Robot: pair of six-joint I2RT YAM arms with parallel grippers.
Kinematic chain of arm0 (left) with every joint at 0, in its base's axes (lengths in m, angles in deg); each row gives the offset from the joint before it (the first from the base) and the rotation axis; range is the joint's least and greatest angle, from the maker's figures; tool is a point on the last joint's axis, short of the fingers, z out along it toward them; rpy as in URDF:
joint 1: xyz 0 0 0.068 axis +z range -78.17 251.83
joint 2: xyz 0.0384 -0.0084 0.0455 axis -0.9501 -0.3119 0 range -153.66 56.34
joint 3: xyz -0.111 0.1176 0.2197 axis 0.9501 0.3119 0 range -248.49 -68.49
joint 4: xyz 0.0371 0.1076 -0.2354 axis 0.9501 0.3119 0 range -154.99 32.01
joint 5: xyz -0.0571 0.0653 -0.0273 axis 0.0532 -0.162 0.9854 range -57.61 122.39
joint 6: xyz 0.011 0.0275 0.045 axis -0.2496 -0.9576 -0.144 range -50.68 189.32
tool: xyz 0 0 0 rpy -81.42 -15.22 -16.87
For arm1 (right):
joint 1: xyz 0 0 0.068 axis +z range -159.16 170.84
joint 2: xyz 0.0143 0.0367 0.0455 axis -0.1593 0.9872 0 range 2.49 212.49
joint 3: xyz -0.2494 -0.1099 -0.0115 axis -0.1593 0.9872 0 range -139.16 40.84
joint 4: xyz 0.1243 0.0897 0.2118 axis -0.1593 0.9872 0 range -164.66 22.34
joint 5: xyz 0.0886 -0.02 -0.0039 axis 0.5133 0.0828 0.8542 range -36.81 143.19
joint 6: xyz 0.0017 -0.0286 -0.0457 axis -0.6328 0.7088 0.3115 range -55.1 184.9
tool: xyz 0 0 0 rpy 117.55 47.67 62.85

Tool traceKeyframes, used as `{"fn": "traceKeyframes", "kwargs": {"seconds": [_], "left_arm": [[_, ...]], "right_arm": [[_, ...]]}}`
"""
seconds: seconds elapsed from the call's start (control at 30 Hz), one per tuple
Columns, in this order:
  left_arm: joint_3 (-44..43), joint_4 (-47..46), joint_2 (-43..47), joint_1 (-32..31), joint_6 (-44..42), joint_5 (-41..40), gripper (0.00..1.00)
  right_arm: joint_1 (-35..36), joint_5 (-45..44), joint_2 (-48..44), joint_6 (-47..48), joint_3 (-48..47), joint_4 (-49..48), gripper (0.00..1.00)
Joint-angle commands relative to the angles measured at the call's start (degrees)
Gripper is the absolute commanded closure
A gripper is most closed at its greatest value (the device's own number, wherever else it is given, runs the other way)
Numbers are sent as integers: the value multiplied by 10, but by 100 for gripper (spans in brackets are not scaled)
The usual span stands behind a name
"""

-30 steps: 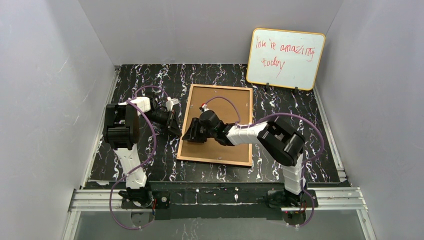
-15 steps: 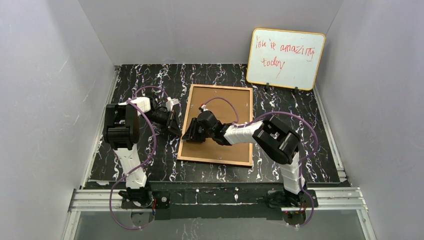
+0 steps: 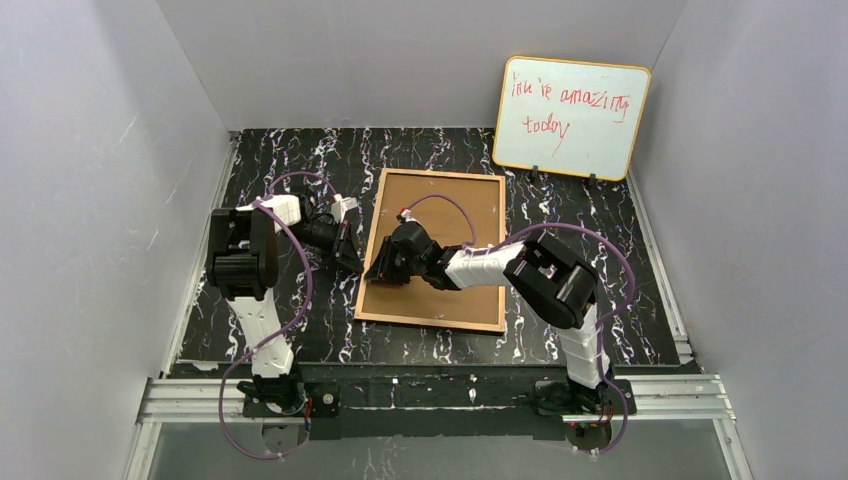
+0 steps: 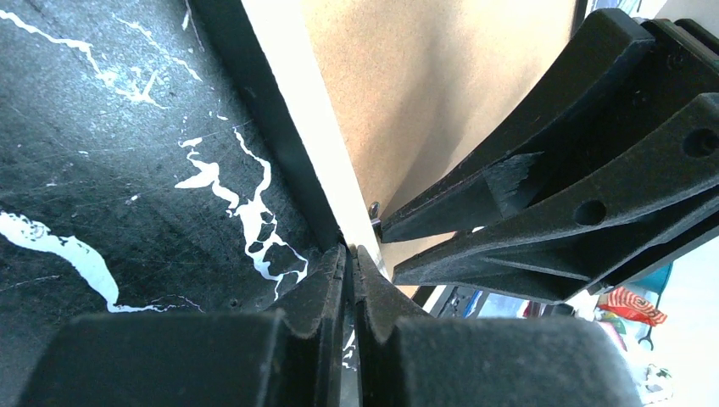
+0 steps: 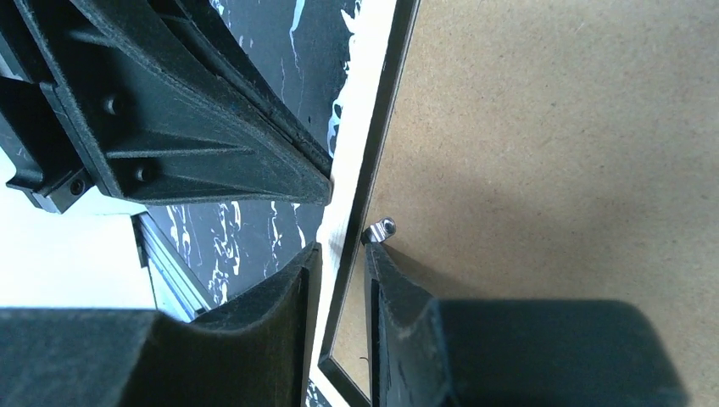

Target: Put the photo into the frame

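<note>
The frame (image 3: pixel 428 321) lies back up on the table, its brown backing panel (image 3: pixel 470 205) filling it. The photo is hidden. My left gripper (image 3: pixel 352 262) (image 4: pixel 349 253) is shut with nothing in it, its tips against the outer side of the frame's left rail (image 4: pixel 292 102). My right gripper (image 3: pixel 379 272) (image 5: pixel 341 246) stands astride that pale rail (image 5: pixel 360 127), jaws a narrow way apart. One of its fingers is outside the rail. The other is on the panel, its tip at a small metal tab (image 5: pixel 382 227).
An orange-edged whiteboard (image 3: pixel 570 118) with red writing leans on the back wall at the right. Grey walls close the black marbled table (image 3: pixel 300 320) on three sides. Both wrists crowd the frame's left rail, their fingers almost touching.
The right gripper's jaws have narrowed round the rail and its arm has edged slightly left. The left gripper and the frame stay put.
</note>
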Motion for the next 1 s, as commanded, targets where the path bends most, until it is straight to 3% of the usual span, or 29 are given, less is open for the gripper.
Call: {"fn": "traceKeyframes", "kwargs": {"seconds": [0.0, 0.27, 0.4, 0.5, 0.63, 0.8, 0.97], "left_arm": [[32, 0, 9, -19, -23, -11, 98], [23, 6, 5, -18, -22, -10, 98], [-37, 30, -1, 1, -17, -9, 97], [-86, 32, -19, 11, 6, -3, 88], [-133, 9, -48, 11, 46, 4, 66], [-176, -17, -94, 10, 79, -1, 65], [-202, -28, -128, 4, 96, 5, 70]], "right_arm": [[-2, -63, 28, -6, -17, -12, 67], [-19, -37, -2, -36, 4, -56, 66], [-62, 1, -80, -35, 47, -97, 57], [-107, 33, -90, -13, 34, -85, 50], [-157, 72, -58, 16, -3, -72, 42], [-191, 120, 30, 41, -76, -52, 42], [-192, 120, 83, 31, -118, -59, 44]]}}
